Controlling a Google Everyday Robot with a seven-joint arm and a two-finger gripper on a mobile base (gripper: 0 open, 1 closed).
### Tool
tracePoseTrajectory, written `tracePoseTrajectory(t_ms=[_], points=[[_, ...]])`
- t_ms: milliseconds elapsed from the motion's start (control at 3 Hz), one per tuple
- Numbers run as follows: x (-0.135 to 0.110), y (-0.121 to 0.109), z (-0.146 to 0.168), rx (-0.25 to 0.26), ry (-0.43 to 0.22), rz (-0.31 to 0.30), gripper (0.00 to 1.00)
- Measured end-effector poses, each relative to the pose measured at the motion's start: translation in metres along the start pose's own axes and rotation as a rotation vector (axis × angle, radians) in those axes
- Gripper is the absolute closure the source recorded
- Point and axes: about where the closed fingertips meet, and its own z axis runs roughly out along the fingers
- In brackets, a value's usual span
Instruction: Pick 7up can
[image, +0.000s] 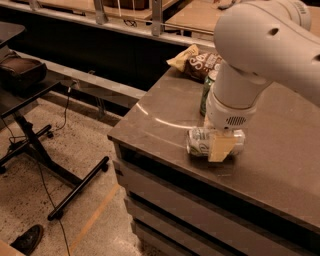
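Gripper (220, 146) is down at the counter (160, 112), right on top of the 7up can (199, 141). Honestly I can't tell whether it's clamped or not, the wrist blocks most of it. The 7up can is lying on its side near the front edge of the counter, with its left end poking out from under the arm. The green can (205, 95) stands upright just behind the wrist, and a bag (197, 61) sits further back by the far edge.

My read: this is somewhere around the grasp, whether still closing or with the lift just starting. To do it well I'd want the squeeze across the round body near its middle, not at an end, since a can lying down will roll or pivot out if the grip's off-centre. Hold gently, as thin aluminium dents easily. Lift straight up before moving anywhere. The green can is close behind, and a sideways drag could knock it over or push the 7up can off the front edge.
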Motion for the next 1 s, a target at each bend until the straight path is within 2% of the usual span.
tracePoseTrajectory(t_ms=[1000], points=[[0.0124,-0.0113,-0.0164,0.041,-0.018,0.029,0.67]])
